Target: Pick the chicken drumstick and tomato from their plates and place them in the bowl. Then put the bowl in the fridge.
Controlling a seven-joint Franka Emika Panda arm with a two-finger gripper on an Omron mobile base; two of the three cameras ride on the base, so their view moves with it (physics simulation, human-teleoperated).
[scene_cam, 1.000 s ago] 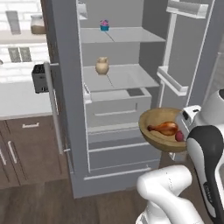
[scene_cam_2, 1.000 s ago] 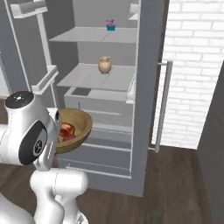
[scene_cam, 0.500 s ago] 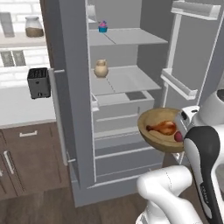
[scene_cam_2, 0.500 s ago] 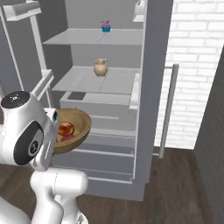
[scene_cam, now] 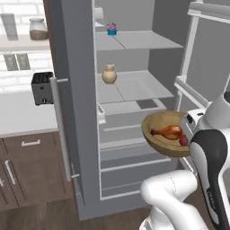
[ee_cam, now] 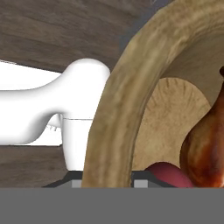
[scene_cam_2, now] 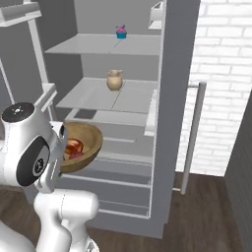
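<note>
Drumstick (scene_cam: 167, 132) crosswise in bowl (scene_cam: 158, 143), thick end beside tomato (scene_cam: 183, 140)

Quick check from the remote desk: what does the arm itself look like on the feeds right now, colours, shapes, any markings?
The arm is glossy white with rounded, bulbous links and dark grey to black joint sections. In the right base view one joint ends in a round dark cap ringed in white, and a dark oval panel sits on the link below. No cables or legible markings are visible.
</note>
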